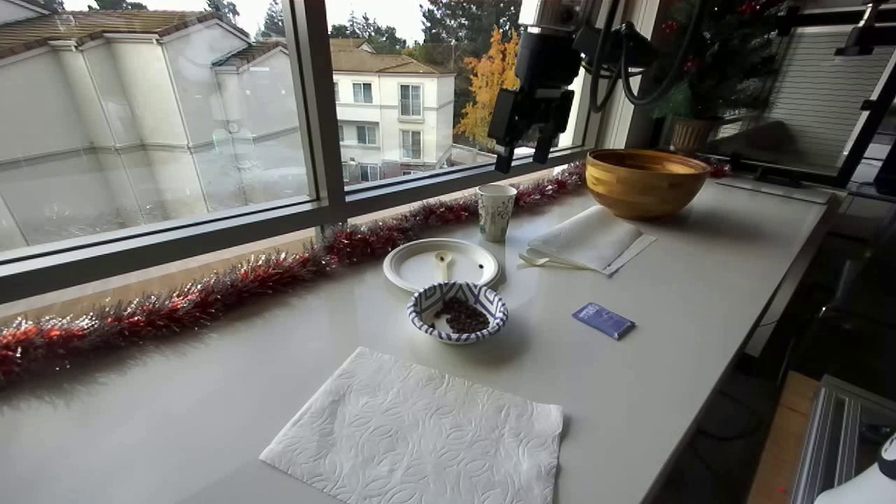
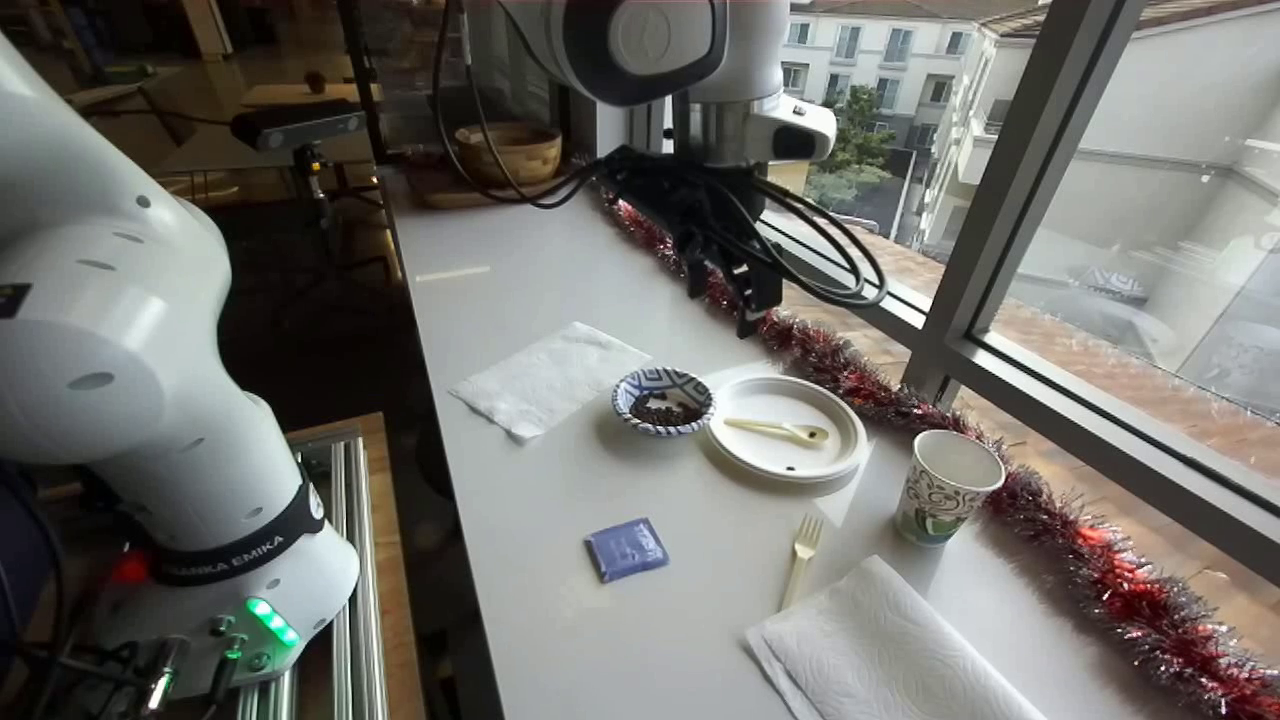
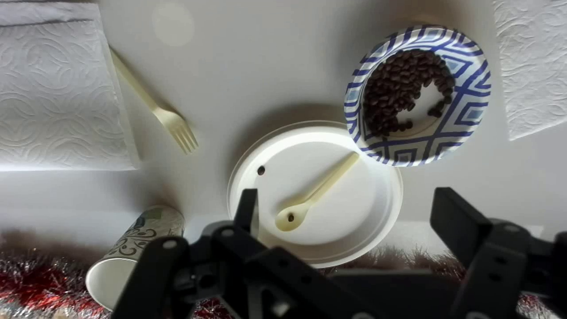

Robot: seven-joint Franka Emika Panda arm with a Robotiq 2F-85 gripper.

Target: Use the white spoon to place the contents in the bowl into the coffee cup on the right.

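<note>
The gripper (image 1: 523,160) hovers, jaws apart. The spoon (image 3: 317,194) lies on the plate (image 3: 359,208); the bowl (image 3: 470,110) holds dark beans (image 3: 393,86).

Patterned bowl (image 3: 469,88): one. Wooden bowls (image 1: 644,189) (image 2: 530,155): one per exterior view. Plate (image 3: 350,208): one. Cup (image 2: 945,490): one. Spoon (image 3: 316,195): one. Fork (image 3: 155,106): one. Paper towels (image 2: 550,380) (image 2: 890,650): two. Blue packet (image 2: 626,549): one. Stray beans (image 3: 261,170) (image 3: 291,217): two; heap (image 3: 401,79) uncountable.

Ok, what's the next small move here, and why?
Probably lower the open black hand toward the pale cream plastic spoon: it lies ungrasped on the round white plate, while most dark brown beans sit in the round blue-and-white patterned paper bowl.
</note>
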